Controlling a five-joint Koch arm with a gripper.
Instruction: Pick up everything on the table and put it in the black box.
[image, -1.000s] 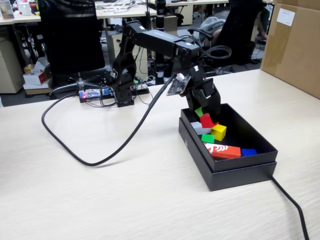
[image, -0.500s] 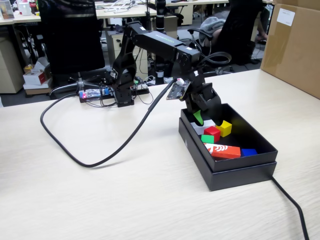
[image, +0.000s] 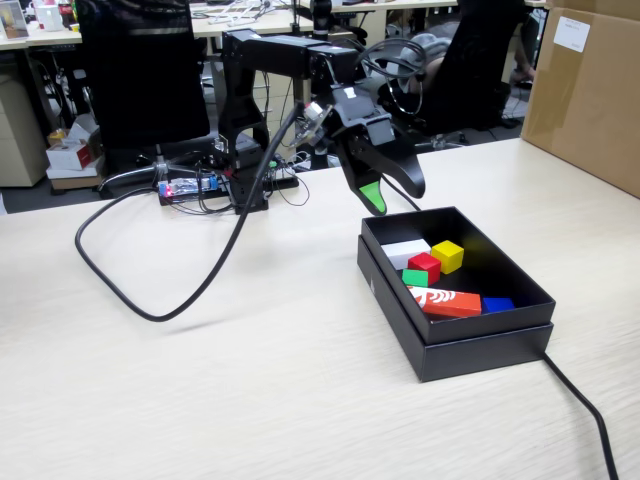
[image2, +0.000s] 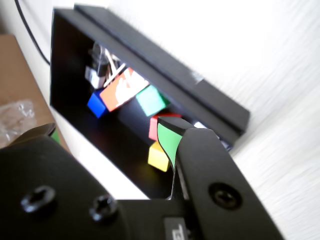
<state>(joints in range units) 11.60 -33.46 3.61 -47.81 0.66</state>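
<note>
Three small cubes, the green cube (image: 415, 278), the yellow cube (image: 447, 256) and the red cube (image: 424, 267), all lie inside the black box (image: 468, 341), clustered toward its far-left part in the fixed view. Beside them in the box sit a white block (image: 404, 252), an orange-red block (image: 446, 302) with a white mark, and a small blue block (image: 497, 304). The pale bench (image: 200, 390) around the box carries no loose cube that either view shows, only a thick black cable (image: 180, 310) looping to the left of the box. By that reading the sorting looks finished, with nothing left to collect.

The arm is folded high, its upper links level above its base well behind the box, and its wrist points downward. The hand (image: 392, 196) hangs in the air just above the box's far-left corner, clear of the rim. Its jaws stand spread apart and hold nothing; green pads (image: 374, 196) show on the inner faces. In the wrist view the same pad (image2: 167, 138) frames the box interior, with the cubes resting on its floor.
</note>
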